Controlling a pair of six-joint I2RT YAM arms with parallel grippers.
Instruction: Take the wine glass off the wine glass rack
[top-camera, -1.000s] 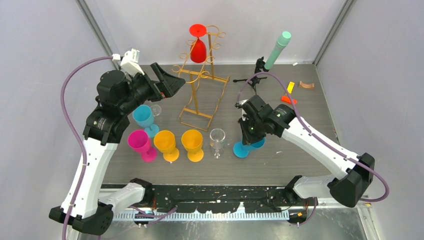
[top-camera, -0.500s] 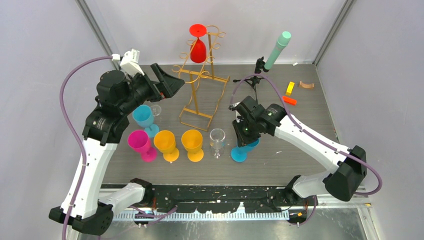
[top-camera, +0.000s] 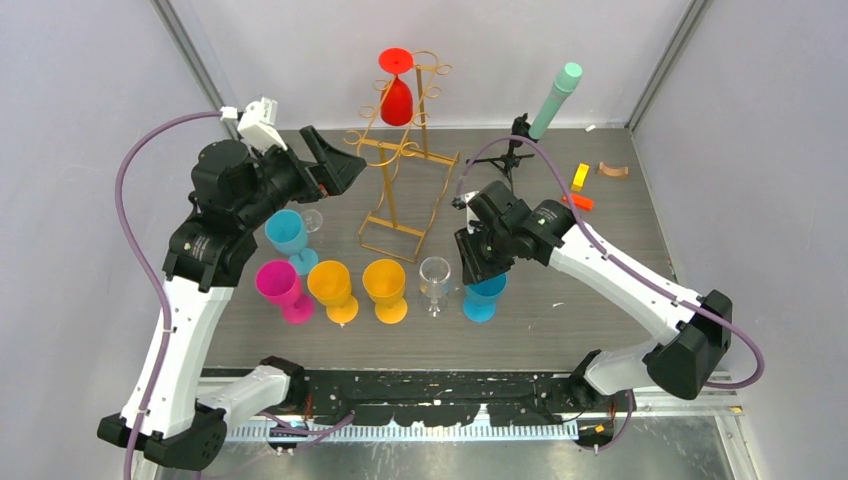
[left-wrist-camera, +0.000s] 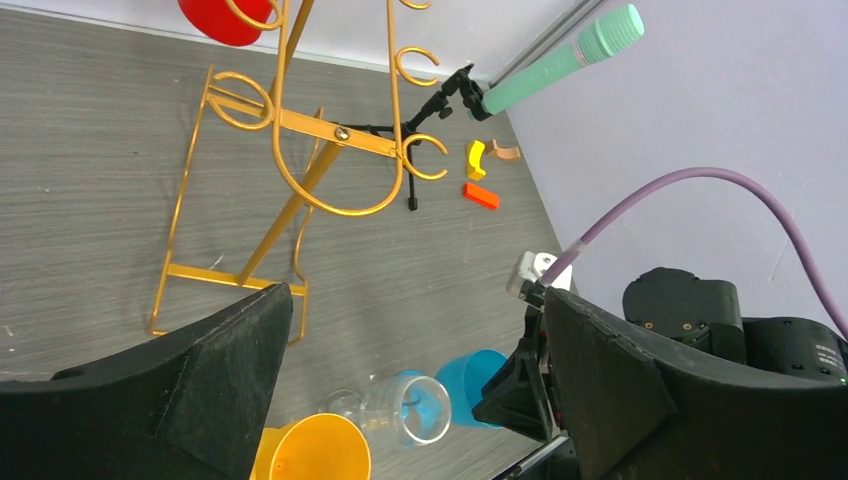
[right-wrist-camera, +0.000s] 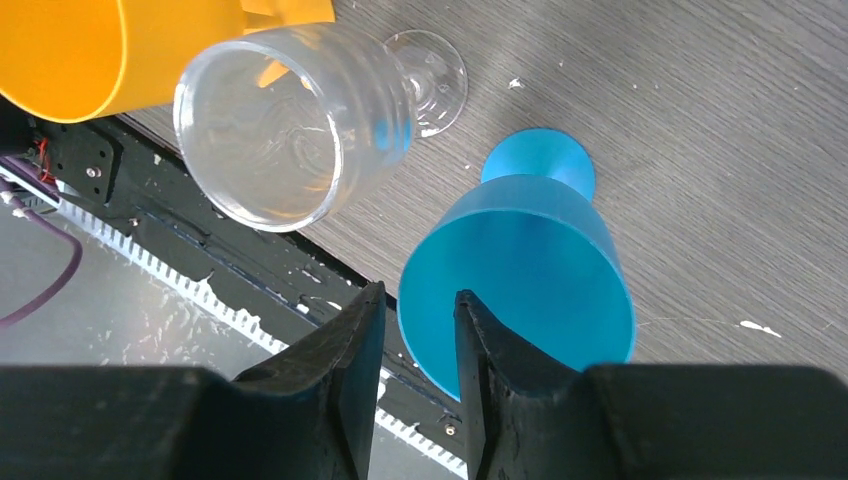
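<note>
A red wine glass (top-camera: 397, 95) hangs upside down at the top of the gold wine glass rack (top-camera: 385, 190). The rack (left-wrist-camera: 310, 125) and the glass's red bowl (left-wrist-camera: 220, 15) also show in the left wrist view. My left gripper (top-camera: 335, 165) is wide open and empty, held above the table just left of the rack; in its own view (left-wrist-camera: 415, 300) nothing lies between the fingers. My right gripper (top-camera: 475, 270) hovers over a blue glass (top-camera: 485, 295) standing upright on the table. In the right wrist view the gripper (right-wrist-camera: 418, 295) is slightly open, with the blue glass's (right-wrist-camera: 520, 270) rim in the gap.
A clear glass (top-camera: 434, 275), two orange glasses (top-camera: 385, 285) (top-camera: 333, 288), a pink glass (top-camera: 280, 285), a teal glass (top-camera: 288, 233) and another clear glass (top-camera: 312, 222) stand in front of the rack. A black tripod with a green tube (top-camera: 553, 100) and small blocks (top-camera: 577, 201) are at the back right.
My right arm has moved left and the blue glass has gone from tilted to standing upright. The left arm and the red glass have not moved.
</note>
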